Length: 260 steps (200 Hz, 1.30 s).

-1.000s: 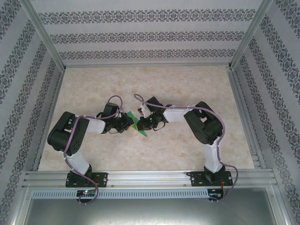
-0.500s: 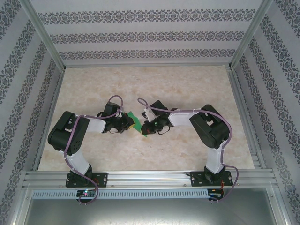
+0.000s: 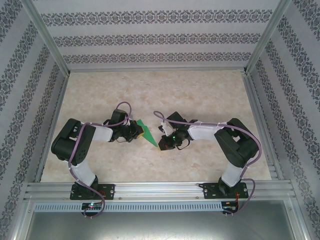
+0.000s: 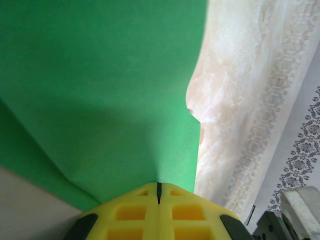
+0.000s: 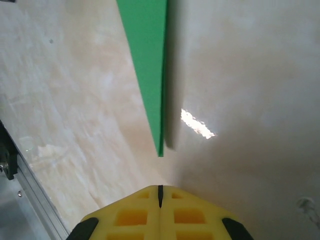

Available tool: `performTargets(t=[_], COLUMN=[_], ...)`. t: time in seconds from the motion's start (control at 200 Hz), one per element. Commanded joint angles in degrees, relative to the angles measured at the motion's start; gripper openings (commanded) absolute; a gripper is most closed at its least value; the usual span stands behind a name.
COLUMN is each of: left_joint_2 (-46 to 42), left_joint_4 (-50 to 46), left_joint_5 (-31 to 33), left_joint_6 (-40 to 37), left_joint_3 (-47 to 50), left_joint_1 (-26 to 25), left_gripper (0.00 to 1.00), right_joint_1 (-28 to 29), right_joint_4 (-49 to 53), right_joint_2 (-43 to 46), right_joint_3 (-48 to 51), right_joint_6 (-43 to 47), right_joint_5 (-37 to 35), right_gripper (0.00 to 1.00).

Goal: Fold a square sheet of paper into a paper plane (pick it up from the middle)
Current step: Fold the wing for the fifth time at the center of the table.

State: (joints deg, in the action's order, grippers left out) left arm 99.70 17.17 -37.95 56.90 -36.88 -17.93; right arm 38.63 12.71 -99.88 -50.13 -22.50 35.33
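Observation:
The square sheet of paper [image 3: 147, 136] is bright green and folded into a narrow triangle that points toward the front right. My left gripper [image 3: 140, 132] is shut on its left edge; in the left wrist view the green sheet [image 4: 100, 85] runs straight out from the closed yellow fingertips [image 4: 159, 186]. My right gripper [image 3: 163, 143] sits just right of the paper's pointed tip, shut and empty. In the right wrist view the tip of the paper [image 5: 150, 75] ends a short way ahead of that gripper [image 5: 160, 189], with bare table between.
The marble-patterned table [image 3: 200, 95] is ringed by an aluminium frame [image 3: 150, 189] and patterned walls. The two arms bend in toward the table's middle from the near edge.
My right gripper has drawn back to the right, off the paper, and its arm has swung outward. The left gripper stays shut on the paper, hardly moved.

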Motion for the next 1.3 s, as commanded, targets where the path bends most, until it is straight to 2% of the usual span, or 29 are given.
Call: performTargets(t=[0.0,0.24,0.495,0.57,0.644,0.764,0.929,1.114,1.294], left_joint_2=[3.2,2.6,0.3,-2.3,-5.2,-7.5,-6.6,-4.2,-2.4], left_joint_4=[-8.6,-8.4,-8.6,-10.2,-14.7,-19.2,-19.3,-16.0,-12.3], left_joint_5=[4.8,3.5,1.0,1.2,4.4,8.3,9.3,7.0,4.4], left_joint_6=[-2.4,-3.6,-7.4,-9.4,-12.6,-15.6,-16.9,-17.6,-16.7], left_joint_3=[2.4,1.9,-0.9,-2.5,-4.6,-6.6,-6.7,-7.0,-6.7], left_joint_1=[0.8,0.8,0.7,0.7,0.7,0.9,1.2,1.2,1.2], left_gripper=[0.00,0.00,0.00,0.06,0.14,0.20,0.20,0.19,0.17], right_joint_1=[0.7,2.6,2.1,2.0,1.9,1.9,1.9,2.0,2.0], right_joint_4=[0.0,-3.7,-2.0,-0.7,-0.1,0.2,0.5,0.6,-2.5], right_joint_2=[1.2,-8.1,-13.0,-13.6,-13.8,-13.8,-14.3,-14.6,-13.1], right_joint_3=[-4.4,-13.1,-14.5,-14.1,-13.5,-13.1,-13.6,-14.1,-14.0], right_joint_6=[0.2,-3.1,-2.7,-2.3,-1.9,-1.8,-1.9,-1.9,-2.7], right_joint_5=[-0.9,-3.2,-6.2,-7.2,-7.8,-8.0,-7.6,-7.1,-3.4], right_gripper=[0.00,0.00,0.00,0.00,0.00,0.00,0.00,0.00,0.00])
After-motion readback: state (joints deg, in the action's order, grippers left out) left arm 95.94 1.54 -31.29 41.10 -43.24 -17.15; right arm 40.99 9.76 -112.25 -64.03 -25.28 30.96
